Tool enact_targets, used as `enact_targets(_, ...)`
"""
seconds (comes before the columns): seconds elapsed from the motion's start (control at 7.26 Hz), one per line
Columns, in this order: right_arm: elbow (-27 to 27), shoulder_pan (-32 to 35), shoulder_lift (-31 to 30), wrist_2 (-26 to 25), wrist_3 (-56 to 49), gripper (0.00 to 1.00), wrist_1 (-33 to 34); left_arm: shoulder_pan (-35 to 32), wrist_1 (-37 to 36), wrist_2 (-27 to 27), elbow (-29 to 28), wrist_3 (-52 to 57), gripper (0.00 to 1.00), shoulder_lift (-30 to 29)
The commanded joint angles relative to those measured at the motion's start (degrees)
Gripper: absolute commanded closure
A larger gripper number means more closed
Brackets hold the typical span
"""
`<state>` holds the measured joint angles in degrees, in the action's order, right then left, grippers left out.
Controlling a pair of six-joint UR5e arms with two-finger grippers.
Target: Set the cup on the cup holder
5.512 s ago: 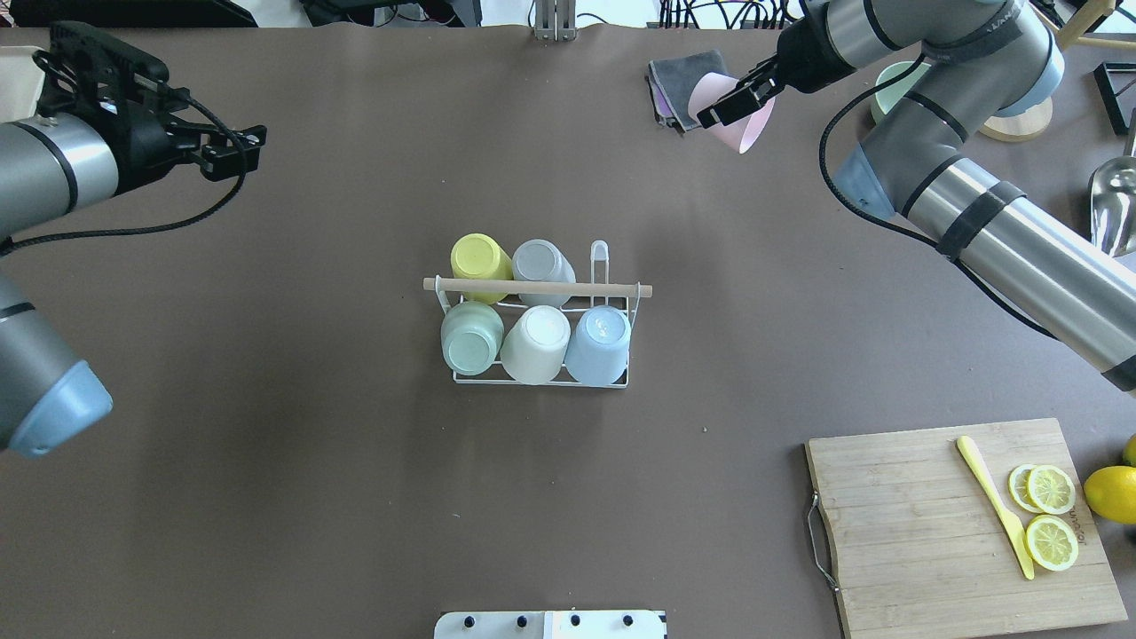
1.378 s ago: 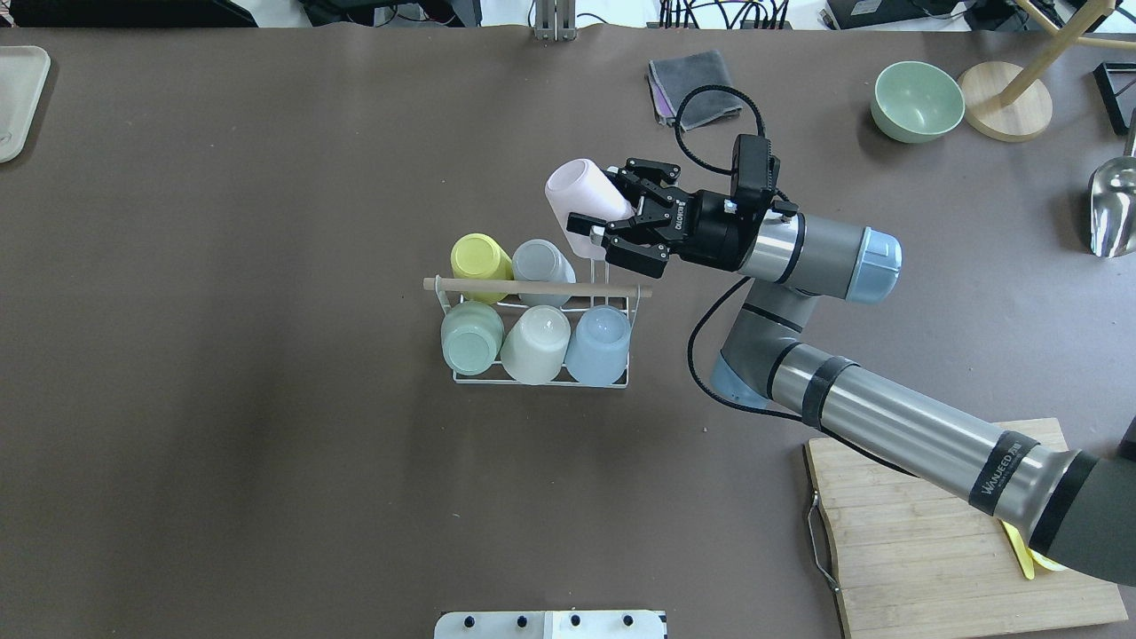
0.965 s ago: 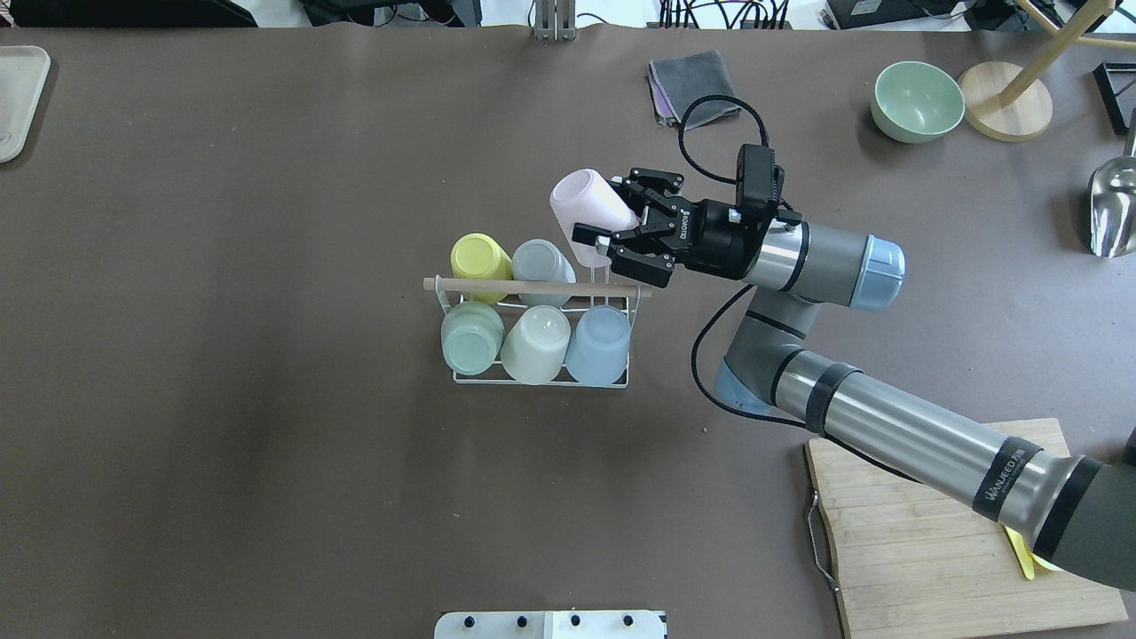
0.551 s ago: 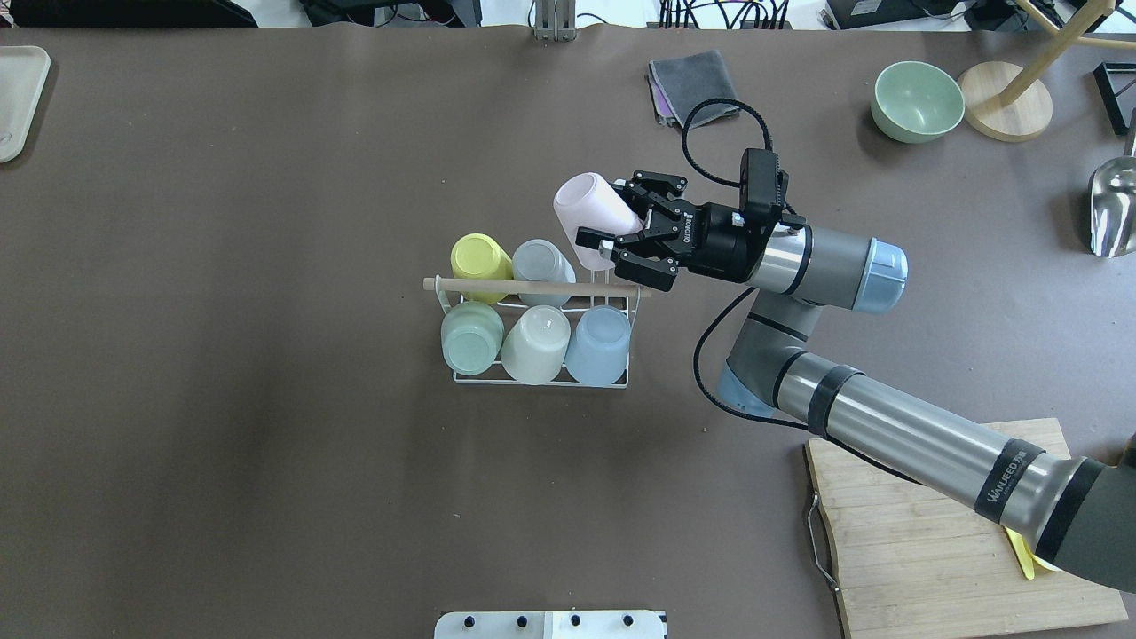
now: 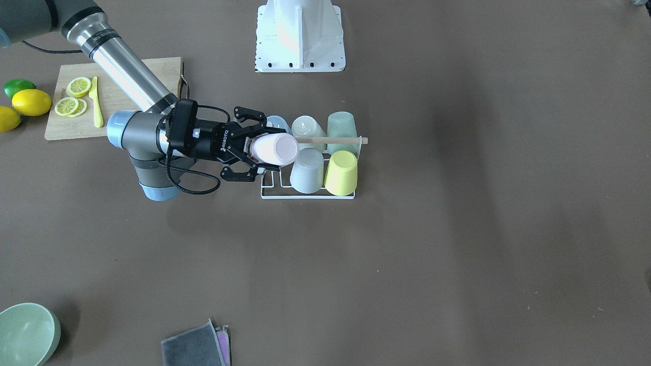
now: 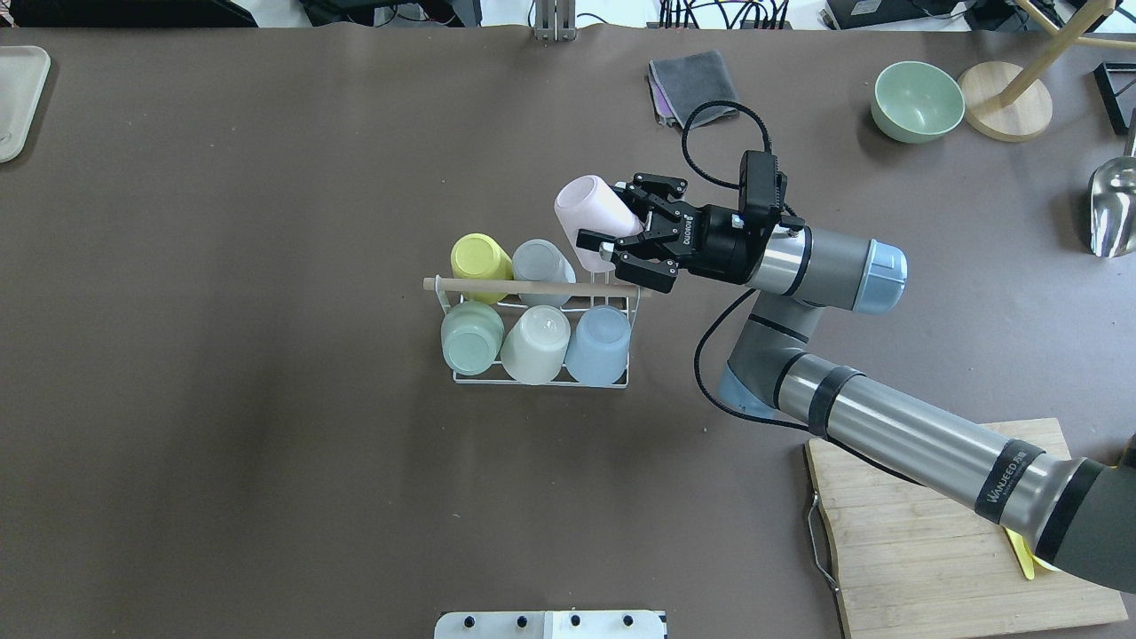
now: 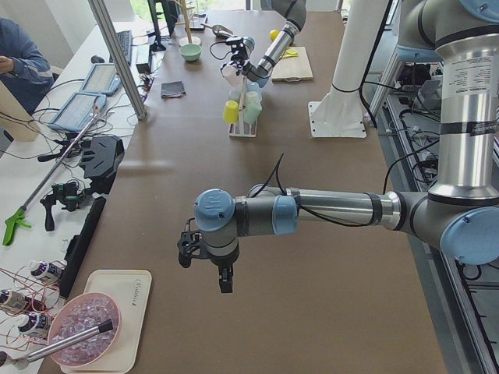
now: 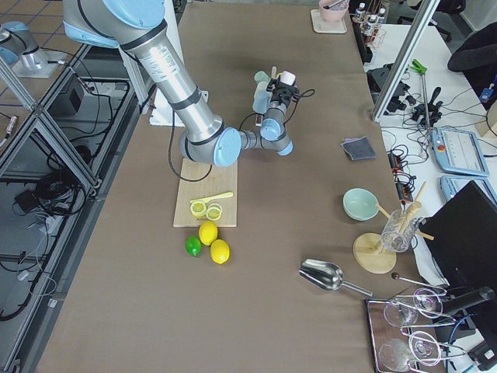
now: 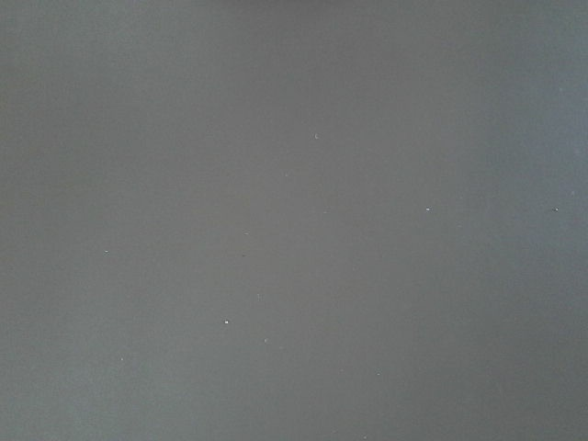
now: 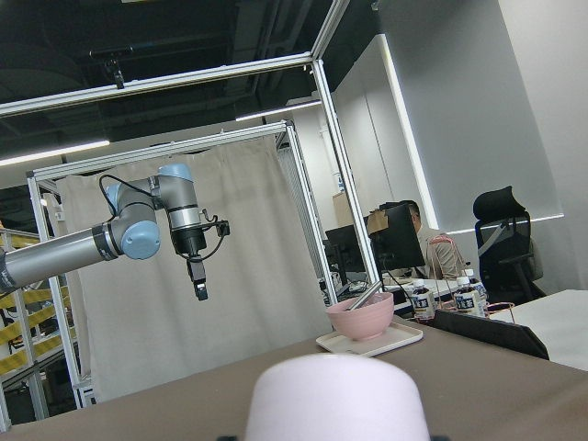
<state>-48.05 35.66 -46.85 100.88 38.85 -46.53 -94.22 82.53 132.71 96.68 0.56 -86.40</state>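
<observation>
Right gripper [image 6: 605, 216]: clamped on pink cup [image 6: 581, 206], mouth angled down to take a prong.
Cup: over cup holder's [image 6: 532, 287] vacant 1 o'clock corner.
Left gripper [image 7: 224, 279]: hangs well clear; you can't tell its state.

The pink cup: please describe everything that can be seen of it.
The pink cup is pale and matte, plastic by its look, without a handle. The right end effector is shut on its rim end and holds it tilted, base up and away from the arm. It hangs over the cup holder's empty back corner; contact cannot be told.
</observation>
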Motion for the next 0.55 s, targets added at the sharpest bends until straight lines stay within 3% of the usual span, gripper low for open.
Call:
enact_targets(0.0, 0.3, -0.1, 0.1, 0.4, -0.2, 1.00, 0.3, 0.0, 0.0, 0.0, 0.0, 0.0, 0.02, 0.0)
enact_targets(0.41, 0.4, -0.5, 0.3, 0.5, -0.7, 1.00, 1.2, 0.0, 0.0, 0.0, -0.1, 0.1, 0.02, 0.0)
